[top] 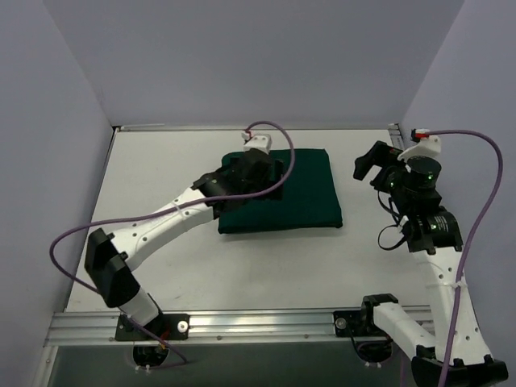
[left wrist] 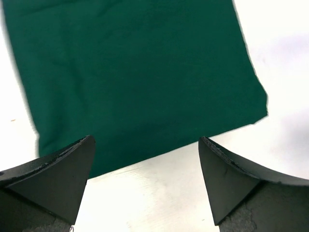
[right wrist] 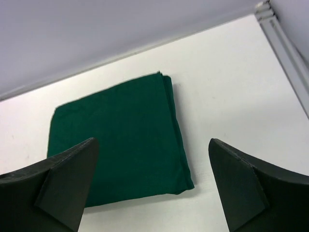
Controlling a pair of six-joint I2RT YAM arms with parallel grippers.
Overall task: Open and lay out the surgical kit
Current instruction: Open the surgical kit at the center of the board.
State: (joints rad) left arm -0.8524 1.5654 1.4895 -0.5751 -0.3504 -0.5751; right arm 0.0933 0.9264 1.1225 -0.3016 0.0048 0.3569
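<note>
Under the left gripper (top: pixel 256 171), fingers wide apart and holding nothing, sits the surgical kit (top: pixel 310 189), a dark green folded bundle lying flat on the white table (top: pixel 177 266). Wrist view: the cloth's near edge runs between the fingers (left wrist: pixel 72 164), bare table on its near side. Contact with the cloth: cannot tell, looks like a hover. Kit closed, no tray or clamps showing. Right of the kit and well apart from it, the right gripper (top: pixel 367 165) hangs raised, jaws spread and empty, with the kit ahead of its fingers. Layered fold edges show along the bundle's right-hand edge as that gripper sees it.

Step, my read: first grasp on an outer flap. To do it well:
- Pick a loose edge, not the flat middle.
- Come down with one finger sliding under the top layer only, and close gently.
- Peel outward from the bundle's centre, low and slow.
- Use the second gripper to pin the bundle or take the opposite flap.

Risk: pinching all layers drags the whole kit or tips whatever is wrapped inside.
</note>
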